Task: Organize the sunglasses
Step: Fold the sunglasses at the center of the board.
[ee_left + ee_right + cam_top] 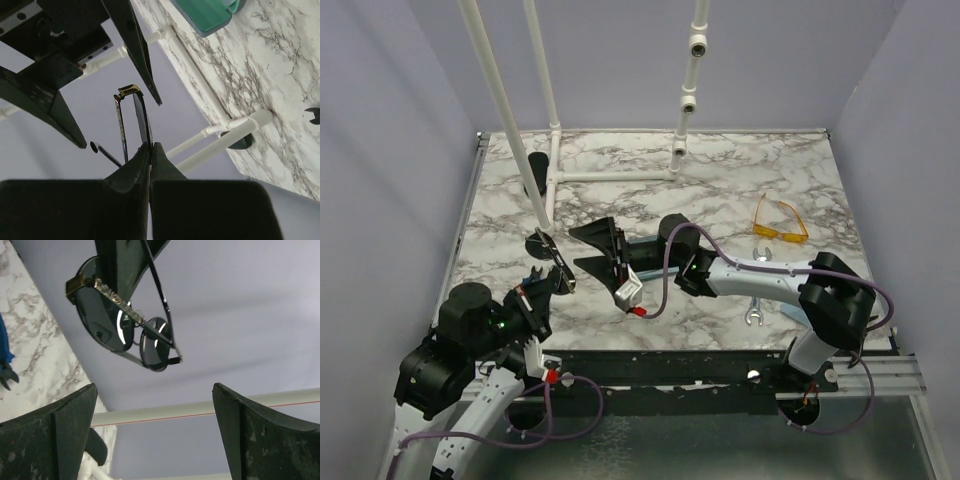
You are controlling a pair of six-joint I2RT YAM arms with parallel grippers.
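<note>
Marble-pattern table (740, 190), lilac-grey walls (380, 150) on three sides. White pipe frame (615, 177) stands on the far left part of the table, with a black rounded case (537, 172) just beside its upright. Silver open-end wrench (754, 313) lies near the front edge, its middle hidden under the right arm. Left wrist view: teal oblong case (205, 15) on the marble, cropped at the top.

**A robot test cell in a lab**

I am working inside a boxed-in bench: plain lavender walls (380, 200) are closing in three sides of a marble-patterned tabletop (720, 170). A white pipe frame (610, 177) is standing on it, an aluminium rail (880, 375) is running along the near edge, purple cables (666, 265) are looping about, and a wrench (754, 314) is lying loose
</note>
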